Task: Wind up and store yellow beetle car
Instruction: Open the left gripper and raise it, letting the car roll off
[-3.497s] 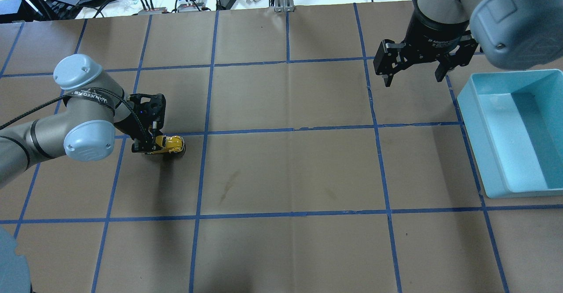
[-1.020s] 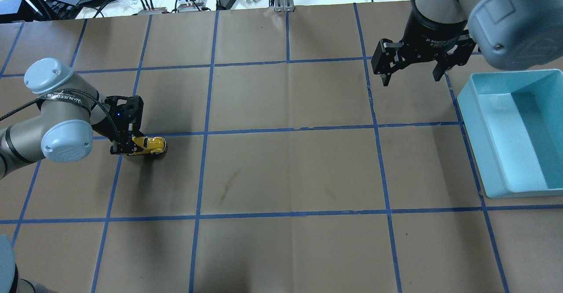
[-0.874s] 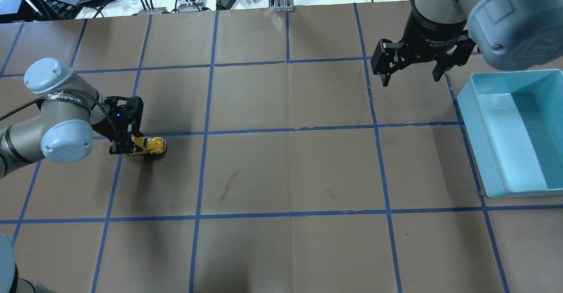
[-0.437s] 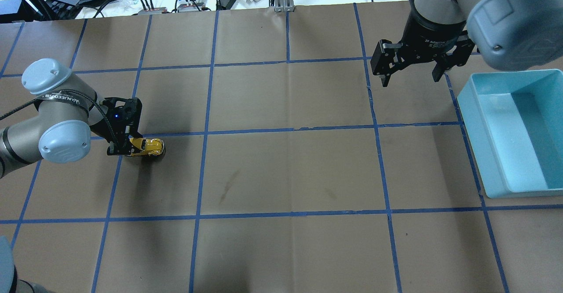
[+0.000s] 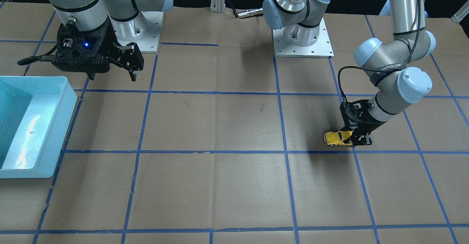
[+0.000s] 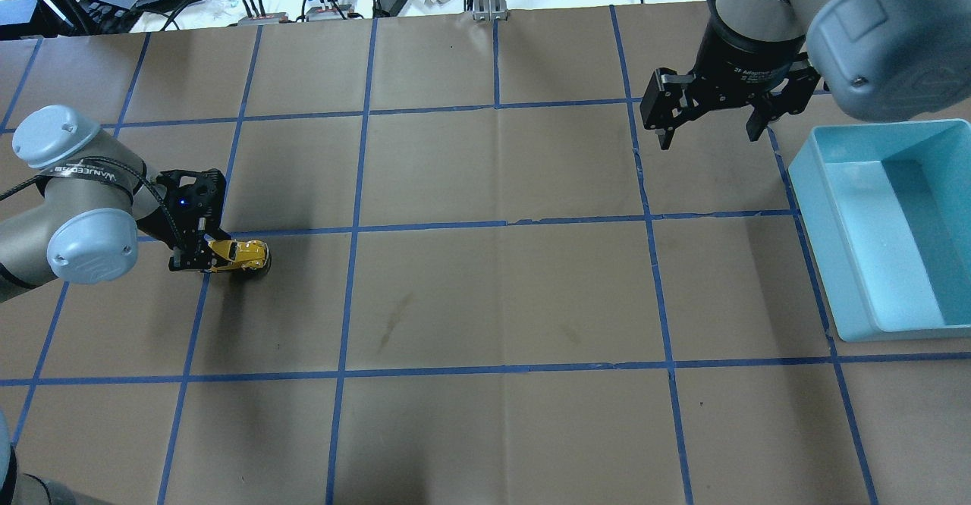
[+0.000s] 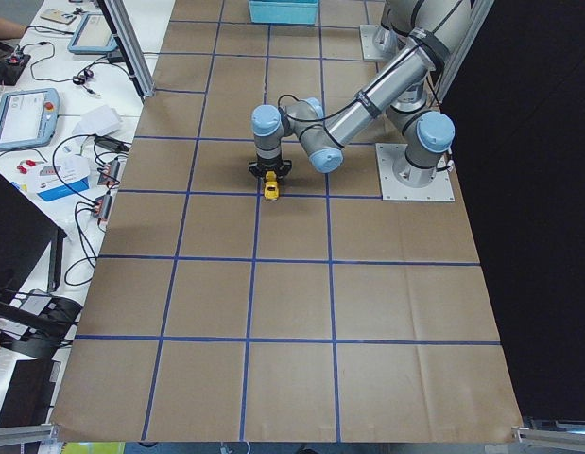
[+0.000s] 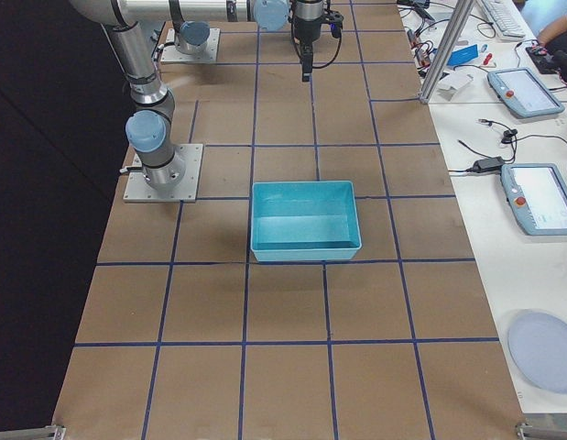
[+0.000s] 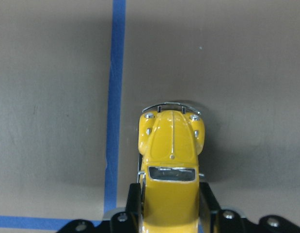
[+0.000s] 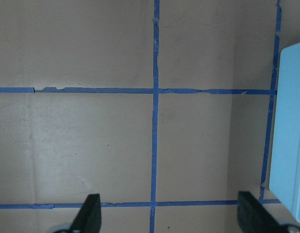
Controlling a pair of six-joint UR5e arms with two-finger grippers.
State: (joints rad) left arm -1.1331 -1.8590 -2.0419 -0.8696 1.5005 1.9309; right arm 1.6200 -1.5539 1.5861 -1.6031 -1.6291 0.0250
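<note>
Left gripper (image 6: 206, 253) clamped on yellow beetle car (image 6: 244, 253) at its rear, wheels on the table (image 6: 493, 300), well apart from blue bin (image 6: 813, 239); pull-back winding, I reckon. Right gripper (image 6: 709, 141) wide open, empty, beside bin, likely to receive.

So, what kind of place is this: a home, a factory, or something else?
Most likely a robotics research lab. The left arm and right arm are bolted to a table covered in brown paper with a blue tape grid, and the white side bench holds control pendants.
</note>
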